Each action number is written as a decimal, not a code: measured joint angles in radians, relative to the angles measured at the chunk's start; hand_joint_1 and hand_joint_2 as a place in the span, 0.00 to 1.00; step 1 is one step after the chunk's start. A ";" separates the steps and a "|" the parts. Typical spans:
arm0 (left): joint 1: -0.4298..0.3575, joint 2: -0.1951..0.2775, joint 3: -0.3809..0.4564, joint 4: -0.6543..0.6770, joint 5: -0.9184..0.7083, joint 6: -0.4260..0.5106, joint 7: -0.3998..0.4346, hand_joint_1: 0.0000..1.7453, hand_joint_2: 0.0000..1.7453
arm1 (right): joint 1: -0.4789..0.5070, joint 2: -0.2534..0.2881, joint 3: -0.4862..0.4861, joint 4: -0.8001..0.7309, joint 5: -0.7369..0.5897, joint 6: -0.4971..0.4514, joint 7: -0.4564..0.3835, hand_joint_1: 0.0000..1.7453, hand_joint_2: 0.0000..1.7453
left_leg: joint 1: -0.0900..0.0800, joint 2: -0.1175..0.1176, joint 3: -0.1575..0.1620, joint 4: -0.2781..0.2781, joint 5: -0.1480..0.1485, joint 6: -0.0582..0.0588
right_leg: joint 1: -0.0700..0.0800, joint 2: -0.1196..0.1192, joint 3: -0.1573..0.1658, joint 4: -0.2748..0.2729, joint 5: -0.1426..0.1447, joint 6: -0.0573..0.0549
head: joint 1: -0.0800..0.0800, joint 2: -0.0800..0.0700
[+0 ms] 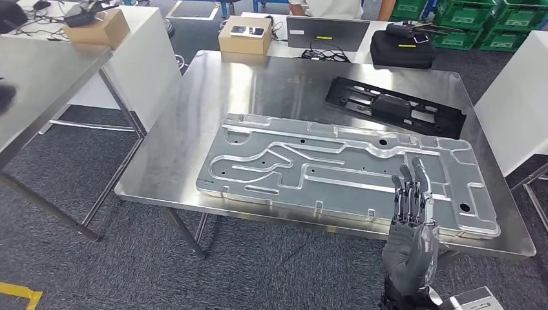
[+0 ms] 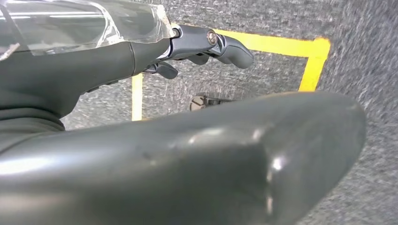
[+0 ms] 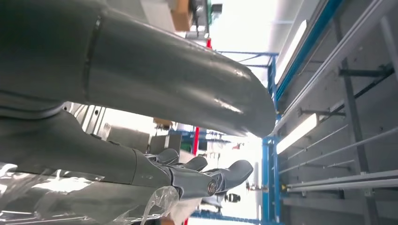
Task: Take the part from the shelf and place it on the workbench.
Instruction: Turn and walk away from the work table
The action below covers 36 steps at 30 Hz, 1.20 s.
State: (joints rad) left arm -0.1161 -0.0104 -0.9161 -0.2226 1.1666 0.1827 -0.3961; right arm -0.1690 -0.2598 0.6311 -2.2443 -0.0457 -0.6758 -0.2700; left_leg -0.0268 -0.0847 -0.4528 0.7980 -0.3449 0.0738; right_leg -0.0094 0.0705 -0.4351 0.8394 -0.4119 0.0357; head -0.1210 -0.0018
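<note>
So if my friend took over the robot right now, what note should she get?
Right hand: raised in front of the near table edge, fingers straight and apart, holding nothing.
Left hand: hanging over grey carpet with yellow floor tape, holding nothing.
Large flat silver metal plate with raised channels: lying on the steel workbench.
Black plastic part: lying behind it.
Done: the plate appears placed.
Left: probably just lower the right arm.
</note>
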 joint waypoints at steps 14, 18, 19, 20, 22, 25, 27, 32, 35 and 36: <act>0.002 -0.008 -0.008 0.000 0.013 -0.001 -0.014 0.00 0.00 | 0.030 0.004 -0.013 0.014 -0.027 0.020 -0.032 0.00 0.00 | 0.015 0.133 -0.043 0.090 -0.042 -0.041 | -0.003 -0.152 0.001 -0.033 0.014 -0.019 | -0.004 0.000; 0.003 -0.008 -0.008 0.000 0.018 0.001 -0.007 0.00 0.00 | 0.032 0.005 -0.019 0.015 -0.028 0.024 -0.034 0.00 0.00 | 0.010 0.139 -0.010 0.010 -0.016 -0.020 | 0.002 -0.186 0.000 -0.029 0.006 0.003 | -0.004 0.000; 0.005 -0.009 -0.009 0.000 0.018 0.002 -0.004 0.00 0.00 | 0.032 0.005 -0.021 0.015 -0.027 0.025 -0.034 0.00 0.00 | 0.012 0.128 -0.010 0.007 -0.013 -0.014 | -0.001 -0.175 -0.005 -0.017 -0.005 0.008 | -0.005 0.000; 0.006 -0.009 -0.010 0.000 0.018 0.003 -0.003 0.00 0.00 | 0.033 0.006 -0.023 0.015 -0.027 0.026 -0.035 0.00 0.00 | 0.014 0.118 -0.009 0.004 -0.009 -0.008 | -0.003 -0.153 -0.020 0.017 -0.029 0.013 | -0.005 0.000; 0.004 -0.010 -0.011 0.000 0.017 0.003 -0.004 0.00 0.00 | 0.038 0.006 -0.027 0.015 -0.026 0.026 -0.037 0.00 0.00 | 0.017 0.095 -0.009 0.001 -0.006 -0.001 | -0.007 -0.099 -0.088 0.162 -0.104 0.021 | -0.005 0.000; 0.002 -0.011 -0.014 0.000 0.017 -0.005 -0.006 0.00 0.00 | 0.047 0.006 -0.031 0.015 -0.026 0.026 -0.038 0.00 0.00 | 0.017 0.056 -0.007 0.002 -0.007 0.001 | -0.008 -0.078 -0.187 0.339 -0.148 0.026 | -0.005 0.000; 0.002 -0.011 -0.016 0.000 0.014 -0.012 -0.012 0.00 0.00 | 0.049 0.006 -0.032 0.015 -0.026 0.026 -0.038 0.00 0.00 | 0.019 0.027 -0.001 0.003 -0.010 -0.001 | -0.011 -0.069 -0.161 0.252 -0.073 0.026 | -0.005 0.000; -0.001 -0.012 -0.019 0.000 -0.002 -0.032 -0.033 0.00 0.00 | 0.054 0.005 -0.037 0.014 0.000 0.021 -0.032 0.00 0.00 | 0.015 -0.032 -0.004 0.008 -0.018 -0.019 | -0.020 0.004 -0.057 -0.011 0.042 0.015 | -0.006 0.000; 0.005 -0.011 -0.021 0.000 -0.004 -0.036 -0.038 0.00 0.00 | 0.055 0.005 -0.042 0.012 0.032 0.016 -0.013 0.00 0.00 | 0.014 -0.013 -0.028 0.048 -0.044 -0.032 | -0.023 -0.032 -0.050 -0.019 0.041 -0.001 | -0.006 0.000; 0.004 -0.011 -0.021 0.000 -0.004 -0.036 -0.038 0.00 0.00 | 0.056 0.004 -0.045 0.010 0.038 0.016 -0.009 0.00 0.00 | 0.013 0.014 -0.056 0.107 -0.075 -0.037 | -0.023 -0.045 -0.047 -0.022 0.041 -0.006 | -0.006 0.000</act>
State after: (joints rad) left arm -0.1117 -0.0216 -0.9371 -0.2224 1.1624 0.1464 -0.4344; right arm -0.1132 -0.2554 0.5864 -2.2341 -0.0074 -0.6602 -0.2786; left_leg -0.0133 -0.0712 -0.5088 0.9051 -0.4202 0.0366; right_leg -0.0327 0.0259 -0.4823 0.8176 -0.3711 0.0298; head -0.1274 -0.0017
